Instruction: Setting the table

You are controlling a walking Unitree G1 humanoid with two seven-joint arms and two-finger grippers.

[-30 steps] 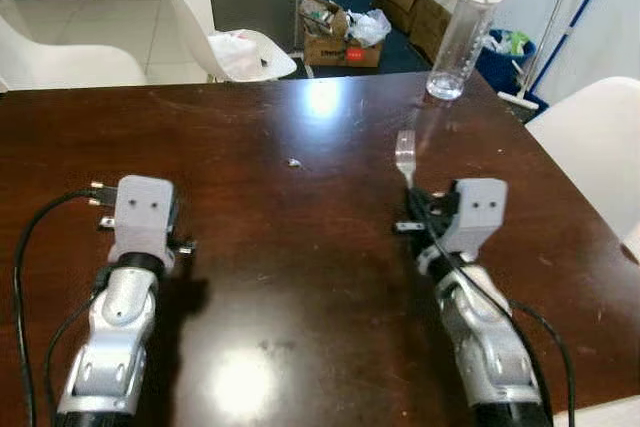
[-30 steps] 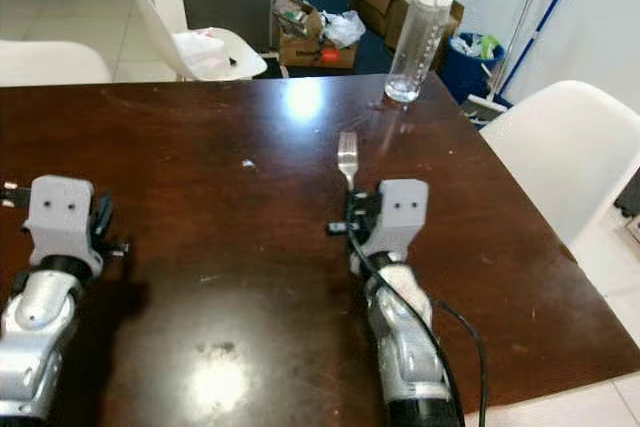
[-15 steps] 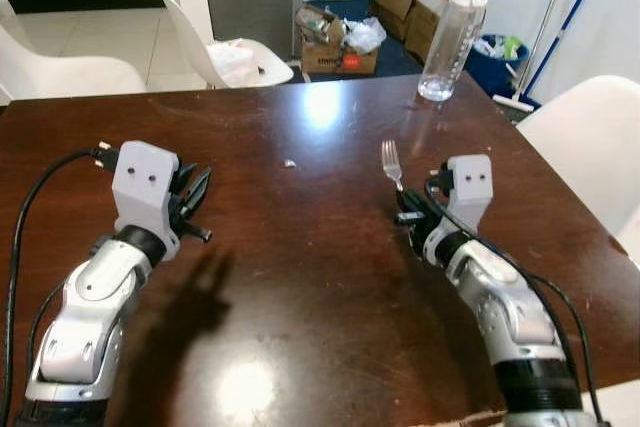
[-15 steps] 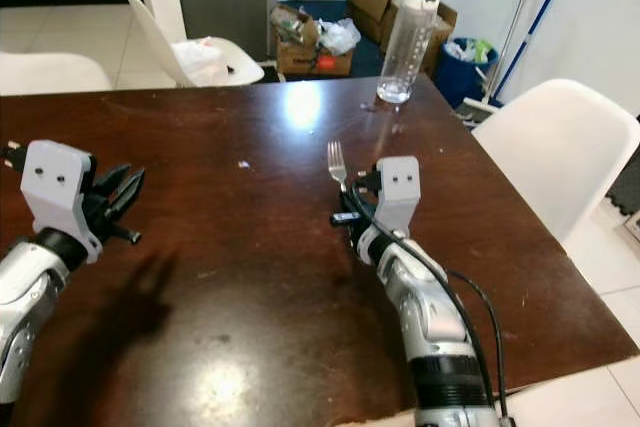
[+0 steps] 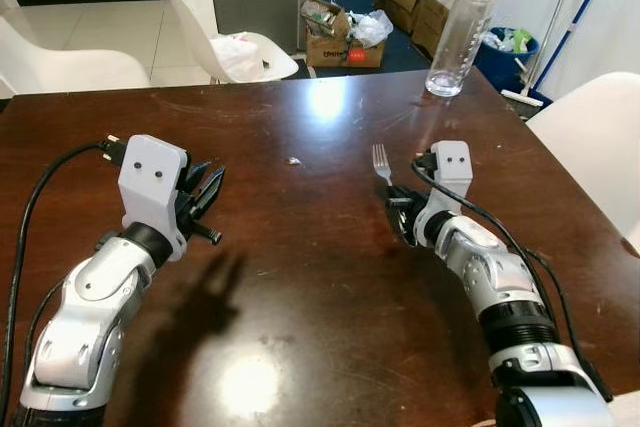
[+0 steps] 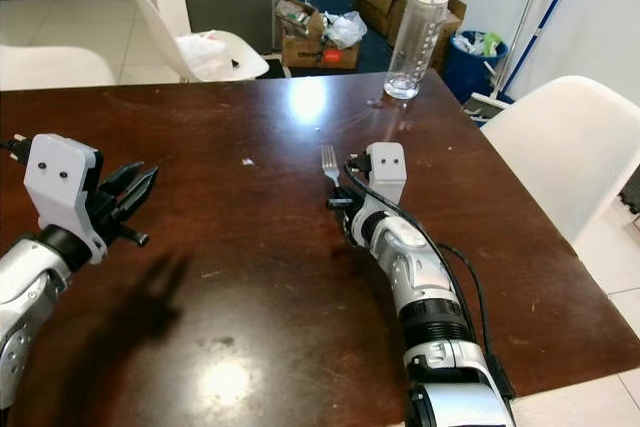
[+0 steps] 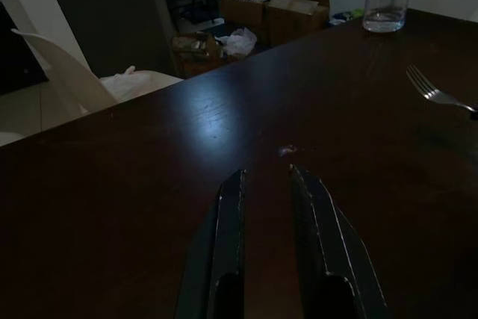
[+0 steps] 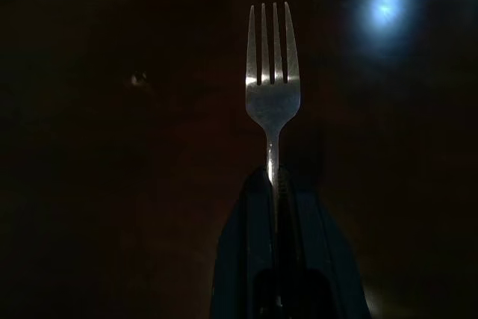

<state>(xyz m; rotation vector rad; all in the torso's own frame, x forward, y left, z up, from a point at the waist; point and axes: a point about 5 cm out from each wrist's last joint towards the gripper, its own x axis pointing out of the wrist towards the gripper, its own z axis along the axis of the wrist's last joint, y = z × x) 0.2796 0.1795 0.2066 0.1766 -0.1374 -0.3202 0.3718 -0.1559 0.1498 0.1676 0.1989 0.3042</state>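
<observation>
Head views: bright, sharp; overhead-light glare on dark table (image 5: 330, 247). Wrist views: dim, the right nearly black.

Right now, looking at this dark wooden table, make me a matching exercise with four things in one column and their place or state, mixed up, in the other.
Things:
1. silver metal fork
2. clear plastic water bottle with white lid
3. left tool
4. small white crumb

States:
A. standing upright near the table's far edge
B. lying on the table between the two arms
C. open, holding nothing
D. clamped by its handle in the right tool

Pairs: 1-D, 2-A, 3-C, 4-B
</observation>
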